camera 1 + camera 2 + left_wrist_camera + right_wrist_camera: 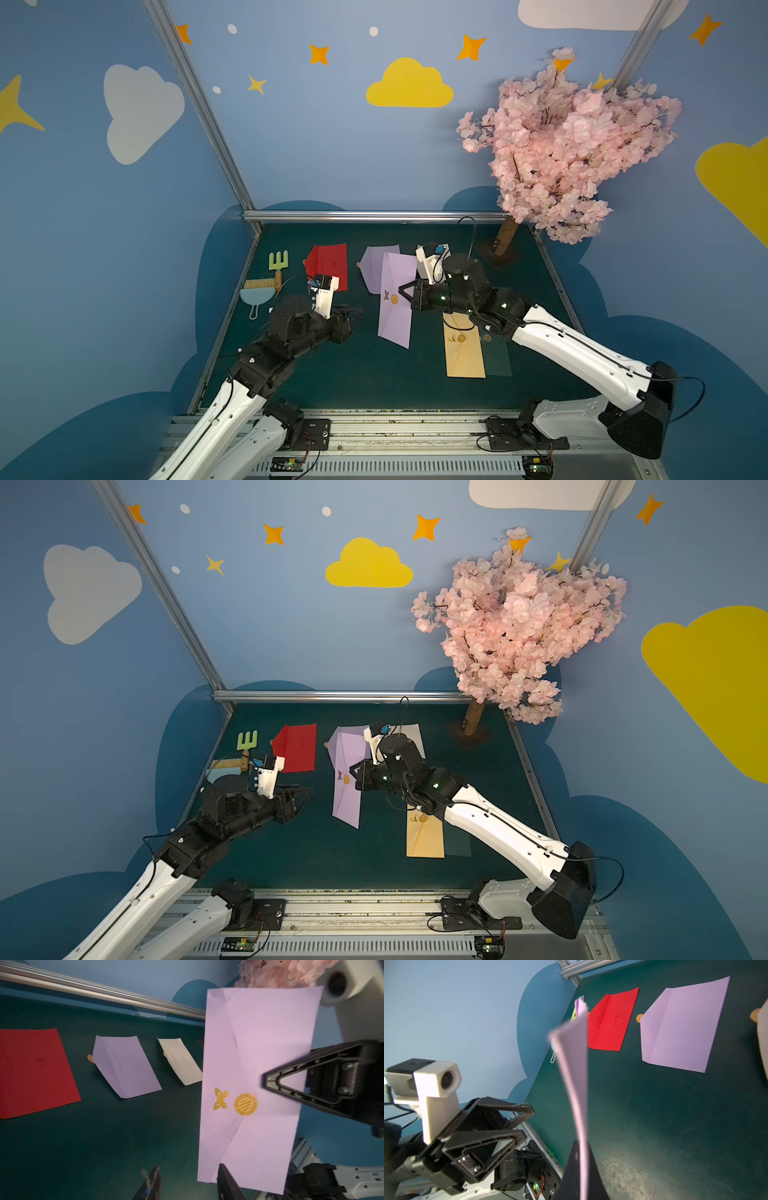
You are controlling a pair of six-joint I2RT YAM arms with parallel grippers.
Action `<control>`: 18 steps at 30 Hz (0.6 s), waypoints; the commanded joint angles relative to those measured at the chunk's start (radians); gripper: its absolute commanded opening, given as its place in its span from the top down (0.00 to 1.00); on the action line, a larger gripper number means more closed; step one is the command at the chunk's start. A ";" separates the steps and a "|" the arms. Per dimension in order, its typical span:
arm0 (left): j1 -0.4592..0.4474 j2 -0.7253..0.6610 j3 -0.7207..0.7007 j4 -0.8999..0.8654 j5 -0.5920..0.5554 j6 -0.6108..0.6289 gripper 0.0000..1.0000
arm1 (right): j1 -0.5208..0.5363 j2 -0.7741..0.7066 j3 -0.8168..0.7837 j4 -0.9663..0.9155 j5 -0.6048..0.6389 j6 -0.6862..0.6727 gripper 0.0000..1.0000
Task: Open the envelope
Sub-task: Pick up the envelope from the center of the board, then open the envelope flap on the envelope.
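The lilac envelope (395,320) (347,796) hangs in the air over the middle of the green table, flap shut under a round gold seal (245,1104) beside a gold butterfly sticker (220,1098). My right gripper (405,293) (353,771) (580,1147) is shut on its right edge near the seal; the right wrist view shows the envelope (575,1076) edge-on between the fingers. My left gripper (357,318) (306,799) (190,1167) stands open just left of the envelope (259,1053), nothing between its fingers, apart from the paper in both top views.
Flat on the table lie an opened red envelope (328,266), an opened lilac one (374,266), a white one (180,1059), a tan one (463,353) and a dark green one (498,357). A toy fork (277,266) and brush (257,293) sit far left, a blossom tree (557,145) back right.
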 commanded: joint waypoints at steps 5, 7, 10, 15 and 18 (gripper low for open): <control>-0.170 0.090 0.055 -0.064 -0.390 0.020 0.55 | 0.074 0.041 0.093 -0.174 0.244 -0.041 1.00; -0.217 0.108 0.047 -0.045 -0.439 -0.011 0.57 | 0.091 0.054 0.104 -0.186 0.272 -0.034 1.00; -0.288 0.094 0.007 0.008 -0.508 -0.054 0.58 | 0.102 0.071 0.112 -0.188 0.275 -0.019 1.00; -0.419 0.114 -0.025 0.088 -0.622 -0.053 0.58 | 0.107 0.088 0.122 -0.197 0.267 -0.019 1.00; -0.485 0.152 -0.026 0.128 -0.693 -0.036 0.55 | 0.115 0.092 0.137 -0.218 0.280 -0.021 1.00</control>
